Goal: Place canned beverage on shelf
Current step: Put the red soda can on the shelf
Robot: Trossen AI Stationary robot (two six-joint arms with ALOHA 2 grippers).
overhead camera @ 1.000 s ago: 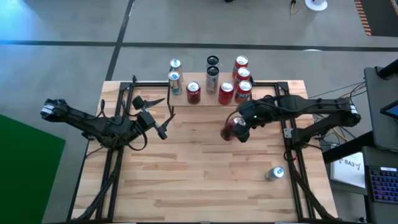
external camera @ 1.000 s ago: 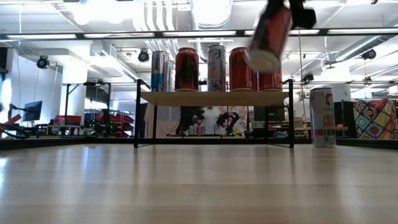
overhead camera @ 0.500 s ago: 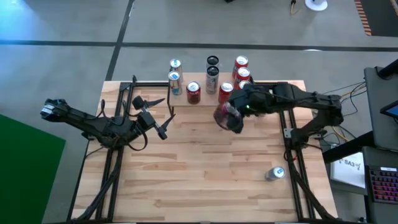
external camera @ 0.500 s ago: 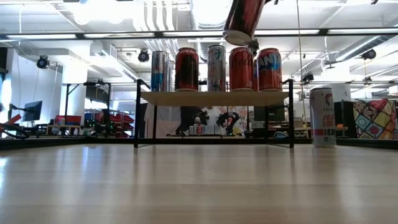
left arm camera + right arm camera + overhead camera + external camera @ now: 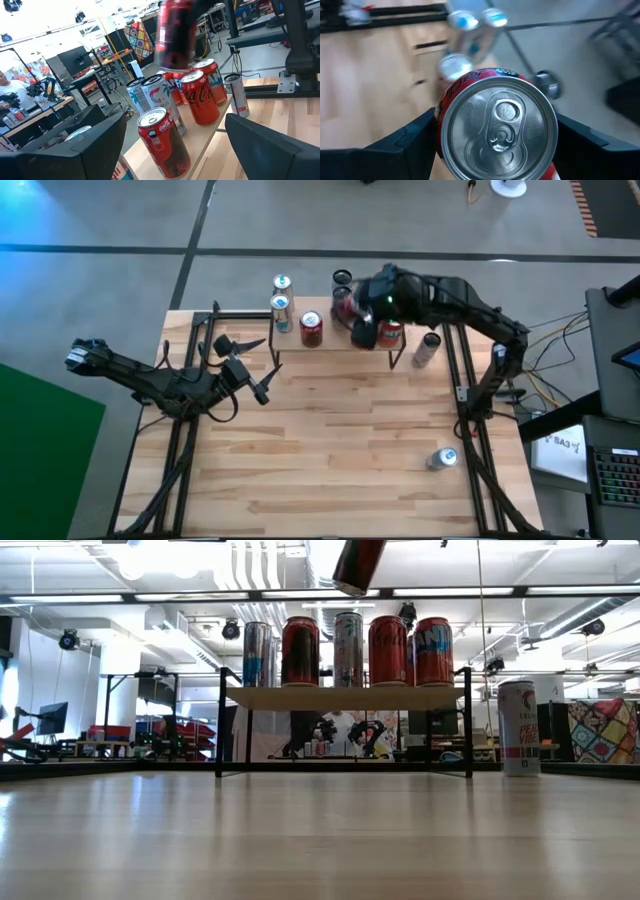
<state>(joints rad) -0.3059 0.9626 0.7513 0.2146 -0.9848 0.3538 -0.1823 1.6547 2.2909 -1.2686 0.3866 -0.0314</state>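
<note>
The shelf [image 5: 345,698] stands at the table's far edge with several cans on it, red ones [image 5: 300,650] and silver ones [image 5: 348,648]. My right gripper [image 5: 364,312] hovers above the shelf, shut on a red canned beverage [image 5: 499,127] that also shows in the low view [image 5: 357,562] and the left wrist view [image 5: 175,32]. At the table's left, my left gripper [image 5: 262,368] stands open with nothing between its fingers, pointing level toward the shelf. My right gripper pinches the red can between its two fingers [image 5: 405,145], which lie on opposite sides of the can's wall [image 5: 441,117] near its top end. The can is lifted clear, above the cans on the shelf, and hangs tilted with its bottom [image 5: 352,584] downward.
A silver and pink can [image 5: 518,727] stands on the table to the right of the shelf [image 5: 428,348]. Another can [image 5: 441,459] stands near the table's right edge. The wooden tabletop [image 5: 330,450] in front of the shelf is bare.
My right gripper has risen and gone toward the table's far edge and a little left, rolling as it went. The red can has gone with it, from over the table's middle to high above the shelf, still tilted.
</note>
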